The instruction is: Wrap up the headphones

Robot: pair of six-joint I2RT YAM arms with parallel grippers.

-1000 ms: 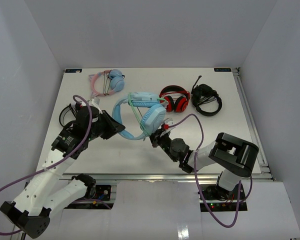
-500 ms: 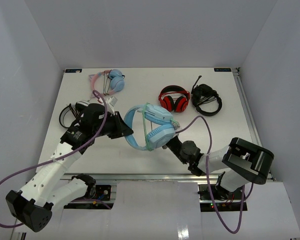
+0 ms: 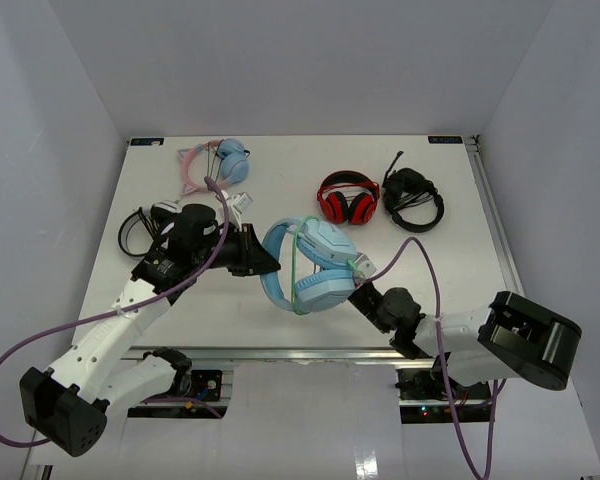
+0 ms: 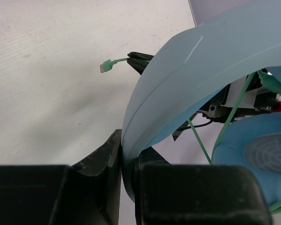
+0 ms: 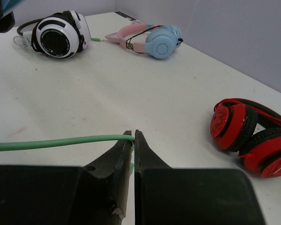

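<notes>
Seeing left hand (image 3: 268,264) (image 4: 122,151) pressed shut on the wide headband of the light-blue headphones (image 3: 315,265) (image 4: 178,79), band edge pinched between the two fingers. Seeing right hand (image 3: 363,291) (image 5: 132,136) nearly fully closed, nipping the thin pale-green cable (image 3: 293,270) (image 5: 51,143) at the fingertips; in the right wrist view the cable runs off left from the pinch.

Placing the light-blue pair nearer the arm bases than the red headphones (image 3: 347,200) (image 5: 253,136) and a bit left of them, held between both hands. Can't tell whether the cups touch the counter (image 3: 450,270). Green strands crossing the cups and band; plug end (image 4: 107,65) sticking out free past the headband in the left wrist view.

Counting five headsets, one of each:
- light-blue pair, in the hands
- red pair, flat on the counter
- black headset (image 3: 412,200), just right of the red pair
- pink cat-ear pair with blue cups (image 3: 215,165) (image 5: 150,40), well left of the red pair and farther back
- white-and-black pair (image 3: 145,225) (image 5: 56,37), far left of the red pair

Counting two hands, both closed.
</notes>
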